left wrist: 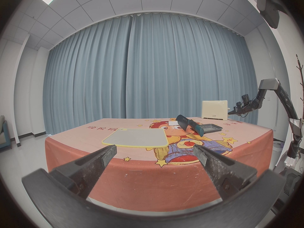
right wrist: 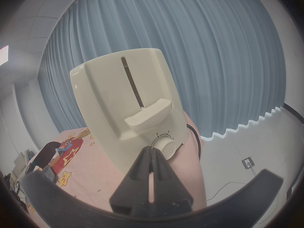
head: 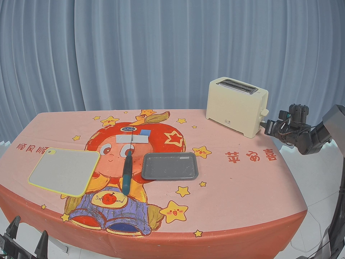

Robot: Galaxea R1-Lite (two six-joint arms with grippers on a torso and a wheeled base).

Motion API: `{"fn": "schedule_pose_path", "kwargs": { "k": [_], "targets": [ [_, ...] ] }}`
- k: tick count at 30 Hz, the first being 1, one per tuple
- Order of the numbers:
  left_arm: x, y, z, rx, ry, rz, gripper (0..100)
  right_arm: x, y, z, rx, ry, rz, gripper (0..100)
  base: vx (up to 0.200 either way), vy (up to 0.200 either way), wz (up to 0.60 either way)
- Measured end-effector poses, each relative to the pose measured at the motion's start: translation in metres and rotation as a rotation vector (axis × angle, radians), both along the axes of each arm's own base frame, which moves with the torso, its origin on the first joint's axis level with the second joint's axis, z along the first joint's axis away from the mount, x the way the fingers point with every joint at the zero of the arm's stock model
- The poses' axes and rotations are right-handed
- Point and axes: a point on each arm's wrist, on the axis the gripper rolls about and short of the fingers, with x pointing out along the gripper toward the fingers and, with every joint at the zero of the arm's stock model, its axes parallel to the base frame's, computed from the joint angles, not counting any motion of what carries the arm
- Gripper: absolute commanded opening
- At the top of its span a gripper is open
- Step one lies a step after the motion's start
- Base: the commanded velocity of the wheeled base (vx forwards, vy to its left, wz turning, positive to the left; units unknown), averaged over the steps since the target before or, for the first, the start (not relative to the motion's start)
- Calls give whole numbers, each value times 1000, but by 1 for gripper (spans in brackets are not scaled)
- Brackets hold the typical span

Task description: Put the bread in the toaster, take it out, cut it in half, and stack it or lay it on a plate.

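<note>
Right claw [right wrist: 152, 150] closed, level, beside toaster [right wrist: 107, 89]

The cream plastic two-slot toaster [head: 235, 107] is hiding the inside of its slots, so their contents cannot be told. Just beside its lever end, the black right gripper [right wrist: 153, 151], fingers pressed together, is covering part of the toaster's round dial [right wrist: 165, 146]. Far from the toaster, the black left gripper [head: 30, 227] is being cut off by the head view's lower edge.
</note>
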Motion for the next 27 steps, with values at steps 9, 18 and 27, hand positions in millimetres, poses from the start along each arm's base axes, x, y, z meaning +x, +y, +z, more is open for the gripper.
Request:
{"fn": "schedule_pose_path", "kwargs": {
  "k": [9, 18, 27],
  "targets": [
    [0, 0, 0, 0, 0, -1, 100, -1, 0, -2, -1, 7, -2, 0, 0, 0, 0],
    [0, 0, 0, 0, 0, 0, 100, -1, 0, -3, -1, 10, -2, 0, 0, 0, 0],
    [0, 0, 0, 0, 0, 0, 100, -2, 0, -5, -1, 21, -1, 0, 0, 0, 0]
  ]
}}
